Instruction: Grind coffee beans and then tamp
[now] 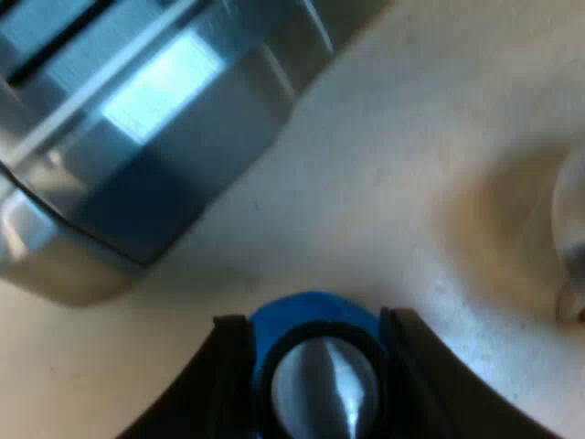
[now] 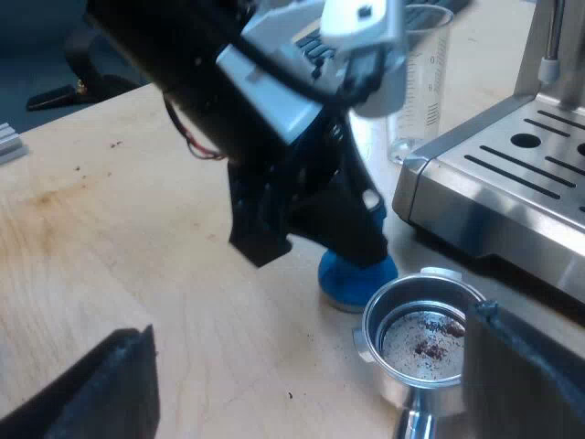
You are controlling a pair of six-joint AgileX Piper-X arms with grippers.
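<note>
My left gripper [image 1: 315, 329] is shut on the blue tamper [image 1: 320, 389], one black finger on each side of its blue body and metal middle. In the right wrist view that same left gripper [image 2: 364, 245] holds the blue tamper [image 2: 352, 279] standing on the wooden table, close beside the metal holder [image 2: 425, 338]. The holder's basket faces up, with a few dark coffee specks inside. My right gripper [image 2: 311, 389] is open, its fingers [image 2: 101, 393] spread wide, and the holder's neck runs between them untouched.
The espresso machine's steel drip tray [image 2: 512, 183] stands just beyond the holder, and its base [image 1: 137, 155] looms near the tamper. A clear measuring glass [image 2: 425, 82] stands on the wooden table [image 2: 137, 229] beside the machine.
</note>
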